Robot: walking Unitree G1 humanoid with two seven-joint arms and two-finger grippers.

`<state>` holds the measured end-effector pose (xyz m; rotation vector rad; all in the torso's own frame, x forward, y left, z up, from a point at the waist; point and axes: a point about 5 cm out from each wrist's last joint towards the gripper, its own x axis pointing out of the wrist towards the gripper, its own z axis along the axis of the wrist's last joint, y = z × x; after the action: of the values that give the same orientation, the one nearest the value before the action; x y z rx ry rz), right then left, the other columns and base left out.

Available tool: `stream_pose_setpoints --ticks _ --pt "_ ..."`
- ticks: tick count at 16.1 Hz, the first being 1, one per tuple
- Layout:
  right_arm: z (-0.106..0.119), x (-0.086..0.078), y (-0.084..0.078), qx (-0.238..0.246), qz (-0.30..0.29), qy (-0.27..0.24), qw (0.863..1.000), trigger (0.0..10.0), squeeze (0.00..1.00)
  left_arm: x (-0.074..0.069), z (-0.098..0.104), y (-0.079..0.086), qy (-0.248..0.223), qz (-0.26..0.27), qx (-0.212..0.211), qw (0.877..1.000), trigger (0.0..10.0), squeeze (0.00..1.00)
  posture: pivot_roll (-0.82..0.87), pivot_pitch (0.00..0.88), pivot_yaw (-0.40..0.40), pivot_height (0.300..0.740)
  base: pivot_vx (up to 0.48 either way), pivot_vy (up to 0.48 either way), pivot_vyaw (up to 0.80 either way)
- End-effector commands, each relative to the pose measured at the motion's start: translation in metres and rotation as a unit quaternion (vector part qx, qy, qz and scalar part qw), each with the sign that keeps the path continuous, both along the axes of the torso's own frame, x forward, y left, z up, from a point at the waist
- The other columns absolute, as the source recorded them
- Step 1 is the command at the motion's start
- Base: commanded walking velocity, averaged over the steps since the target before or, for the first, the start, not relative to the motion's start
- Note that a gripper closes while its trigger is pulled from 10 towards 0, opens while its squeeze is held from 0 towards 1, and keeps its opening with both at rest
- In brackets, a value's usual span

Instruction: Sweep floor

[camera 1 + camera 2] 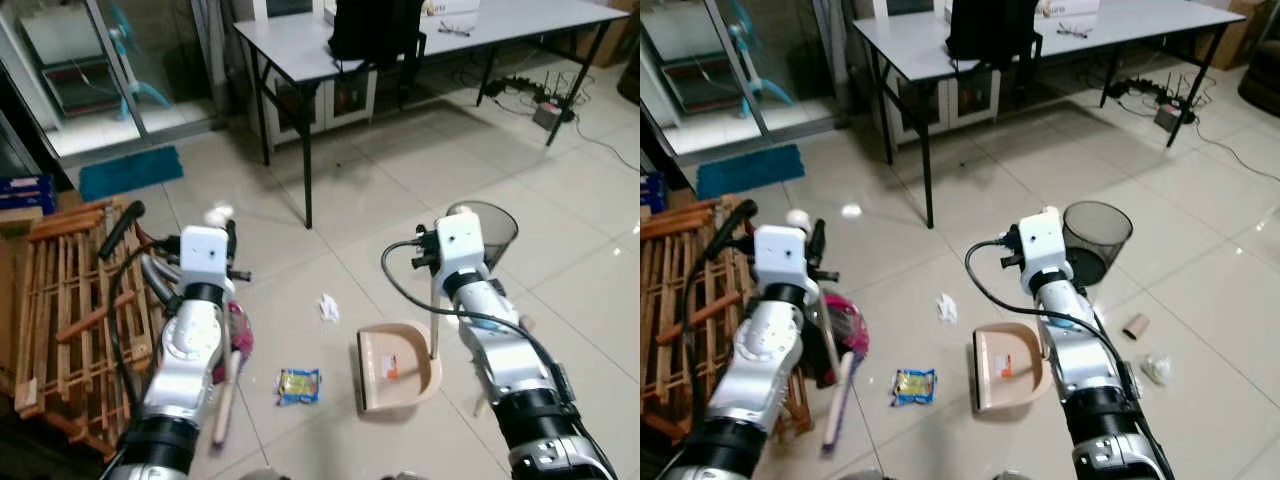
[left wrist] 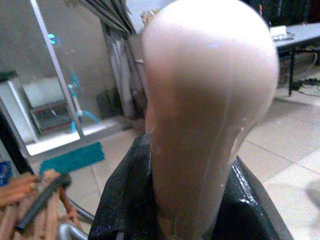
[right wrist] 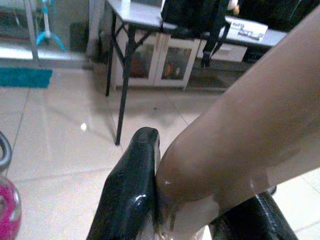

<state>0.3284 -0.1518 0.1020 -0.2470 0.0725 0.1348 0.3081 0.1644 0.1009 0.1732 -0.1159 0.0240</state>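
A glossy tiled floor spreads out beneath a grey table, with a yellow wrapper and crumpled paper lying just beside a beige dustpan. The right gripper is clamped around the dustpan's upright handle, near a black mesh bin. On the far side of the wrapper from the dustpan, the left gripper is closed on a broom handle, its pink brush resting on the floor.

Glossy tiled floor; smooth beige plastic dustpan; slatted wooden rack; black mesh bin; crinkled shiny wrapper.
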Motion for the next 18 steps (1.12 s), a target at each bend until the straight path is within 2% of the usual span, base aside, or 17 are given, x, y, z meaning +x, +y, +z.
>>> stream_pose_setpoints --ticks 1,6,10,13,17,18 --pt "0.007 0.007 0.01 -0.009 0.017 -0.021 1.0 10.0 0.0 0.008 0.008 -0.003 -0.027 -0.003 0.005 1.0 10.0 0.0 -0.03 0.139 0.052 0.74 0.0 0.0 0.0" --pt "-0.01 0.012 0.029 -0.002 0.018 0.0 1.0 10.0 0.0 0.021 0.001 -0.013 -0.019 -0.024 0.019 0.999 10.0 0.0 -0.03 0.217 0.06 0.74 0.0 0.0 0.0" --pt "-0.018 0.011 0.044 0.017 0.005 0.005 1.0 10.0 0.0 0.033 0.002 -0.023 -0.015 -0.034 0.014 0.999 10.0 0.0 -0.04 0.236 0.066 0.74 0.0 0.0 0.0" --pt "-0.021 0.01 0.051 0.014 -0.021 0.002 1.0 10.0 0.0 0.045 0.015 -0.042 -0.03 -0.063 -0.007 0.998 10.0 0.0 -0.05 0.247 0.072 0.74 0.0 0.0 0.0" --pt "-0.027 0.007 0.056 0.001 -0.04 0.003 0.999 10.0 0.0 0.053 0.026 -0.06 -0.044 -0.1 -0.012 0.994 10.0 0.0 -0.06 0.25 0.072 0.74 0.0 0.0 0.0" --pt "-0.029 0.005 0.059 0.002 -0.037 0.005 0.999 10.0 0.0 0.053 0.029 -0.069 -0.045 -0.133 -0.015 0.99 10.0 0.0 -0.06 0.252 0.073 0.74 0.0 0.0 0.0"
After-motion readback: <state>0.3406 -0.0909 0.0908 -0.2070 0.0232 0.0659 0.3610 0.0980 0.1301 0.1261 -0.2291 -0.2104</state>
